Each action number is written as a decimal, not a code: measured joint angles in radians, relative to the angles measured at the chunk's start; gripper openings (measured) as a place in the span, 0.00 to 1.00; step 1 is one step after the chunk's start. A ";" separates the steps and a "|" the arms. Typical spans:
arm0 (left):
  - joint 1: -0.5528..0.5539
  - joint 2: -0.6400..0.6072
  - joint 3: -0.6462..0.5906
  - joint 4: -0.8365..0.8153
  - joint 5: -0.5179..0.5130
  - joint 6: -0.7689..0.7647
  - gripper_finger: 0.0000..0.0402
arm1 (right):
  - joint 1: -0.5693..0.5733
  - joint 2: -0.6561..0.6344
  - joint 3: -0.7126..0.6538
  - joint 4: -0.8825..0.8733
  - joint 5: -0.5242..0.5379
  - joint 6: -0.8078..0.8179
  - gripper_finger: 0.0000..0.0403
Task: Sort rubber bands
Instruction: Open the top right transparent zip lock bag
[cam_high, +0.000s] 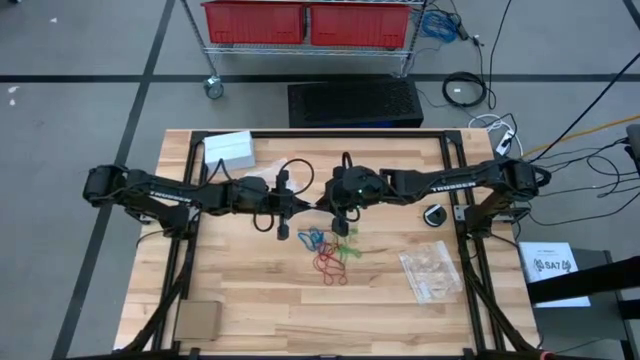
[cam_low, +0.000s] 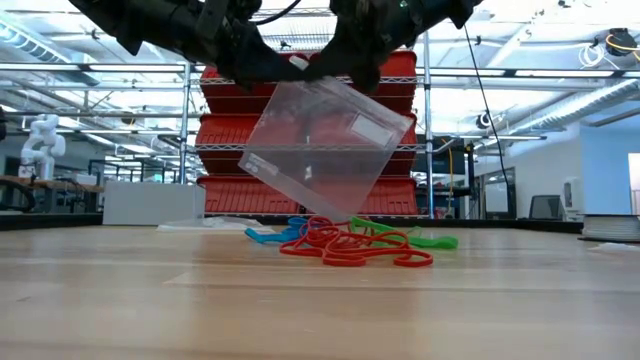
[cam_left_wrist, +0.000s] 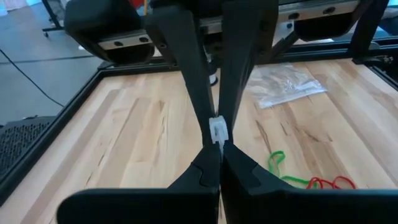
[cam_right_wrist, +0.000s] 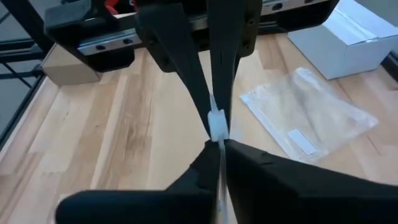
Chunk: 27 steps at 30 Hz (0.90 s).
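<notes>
My right claw (cam_low: 345, 70) and left claw (cam_low: 270, 65) are both clamped tight on the top edge of one clear bag (cam_low: 325, 150), hanging tilted above the table (cam_high: 250, 290). Nothing is sorted yet, as I judge it: the rubber bands (cam_low: 345, 242) lie tangled under the bag, red, blue and green together.

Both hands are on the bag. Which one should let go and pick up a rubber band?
Probably the right hand: it hangs almost above the rubber bands. The left hand, shut on the clear bag, is farther off and could hold it.
</notes>
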 joint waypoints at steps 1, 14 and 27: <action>0.000 0.000 0.000 0.000 0.000 0.000 0.00 | 0.000 0.000 0.007 -0.010 0.000 0.000 0.03; 0.000 0.001 -0.001 -0.032 0.000 0.000 0.00 | 0.001 -0.005 0.081 -0.068 -0.001 -0.010 0.27; 0.000 0.001 -0.001 -0.022 0.000 0.000 0.00 | -0.001 0.032 0.082 -0.087 -0.005 -0.014 0.27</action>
